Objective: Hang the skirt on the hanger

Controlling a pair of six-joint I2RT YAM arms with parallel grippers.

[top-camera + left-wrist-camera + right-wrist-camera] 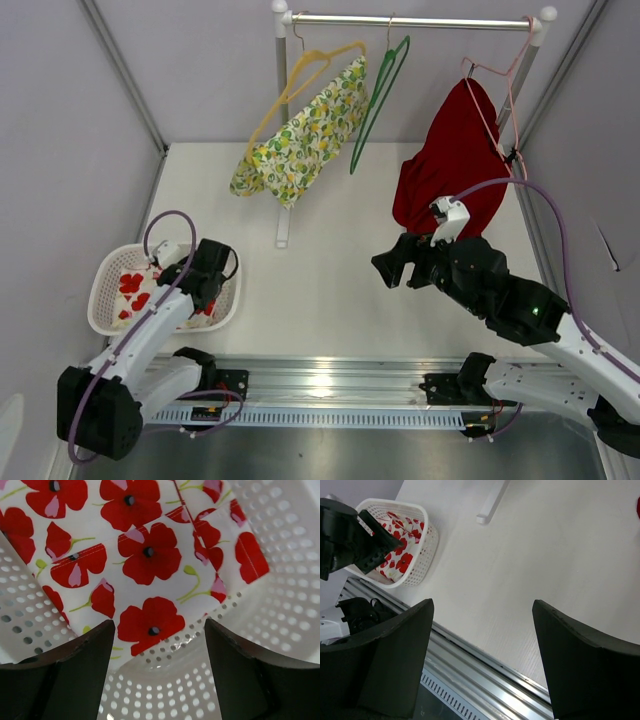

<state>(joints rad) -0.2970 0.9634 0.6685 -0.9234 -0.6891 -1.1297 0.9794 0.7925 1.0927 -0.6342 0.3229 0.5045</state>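
Step in hand: the pick, first stage of the job, not yet made.
Skirt: white cloth with red poppies, lying folded inside the basket, nothing gripping it.
Left end effector: hovering right over the basket, pointed down at the near edge of the cloth, jaws standing apart, nothing between them, no contact to be seen.
Right end effector: well to the right of the basket, over bare worktop, jaws apart and empty.
Green hanger: looks like the free one, up on the rail, far beyond the basket and to its right, between a lemon-print garment and a red one that occupy the other hangers.
Progress, by judgement: barely begun, with lifting, carrying and hanging all ahead.
Next move calls for: dropping the left end effector onto the fold nearest its fingers, closing on cloth alone and not on the perforated wall of the basket, then lifting clear of the rim.
Watch for: a thin pinch slipping off, or the basket coming up with the cloth.
After that, likely: a second grip from the right side to spread the waistband for the hanger.
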